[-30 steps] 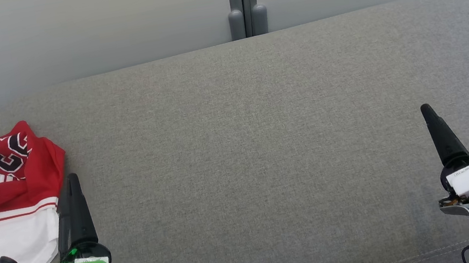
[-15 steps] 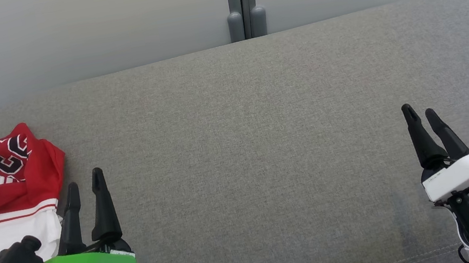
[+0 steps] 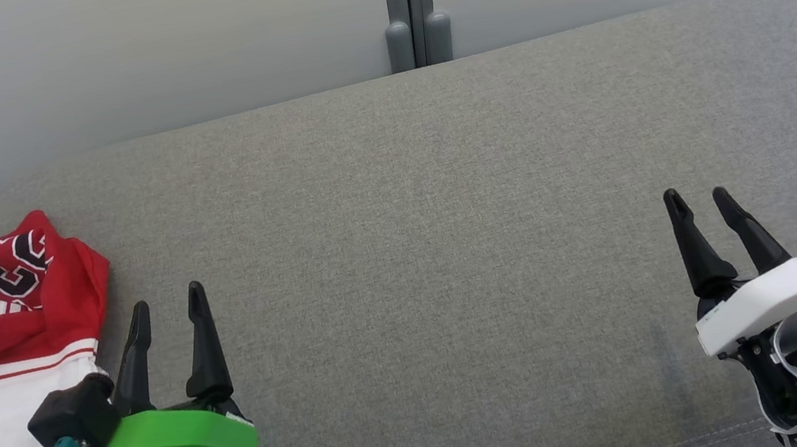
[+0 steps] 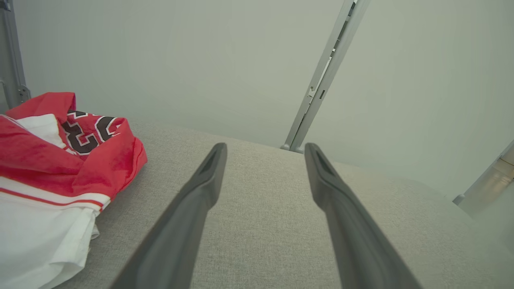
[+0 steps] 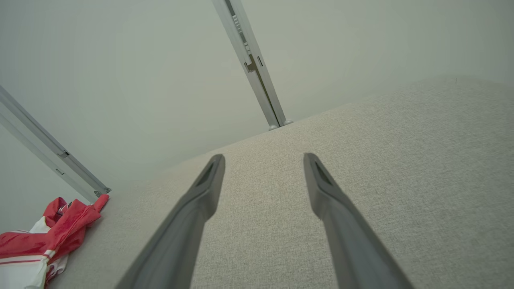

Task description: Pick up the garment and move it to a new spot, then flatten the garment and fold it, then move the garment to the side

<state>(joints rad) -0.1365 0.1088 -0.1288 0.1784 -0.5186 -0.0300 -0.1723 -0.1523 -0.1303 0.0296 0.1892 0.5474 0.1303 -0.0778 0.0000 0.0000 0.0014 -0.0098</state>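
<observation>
Left gripper (image 3: pixel 166 295) and right gripper (image 3: pixel 696 192) both splayed, empty. Garment (image 3: pixel 0 334) sits bunched just left of the left one: light, soft, likely floppy. I'd pinch the near red fold.

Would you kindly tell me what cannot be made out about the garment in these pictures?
Head view: the garment runs off the left edge; the camera on the left gripper covers its near corner.
Left wrist view: the bottom-left corner cuts it off.
Its own folds hide most of its lettering.
</observation>
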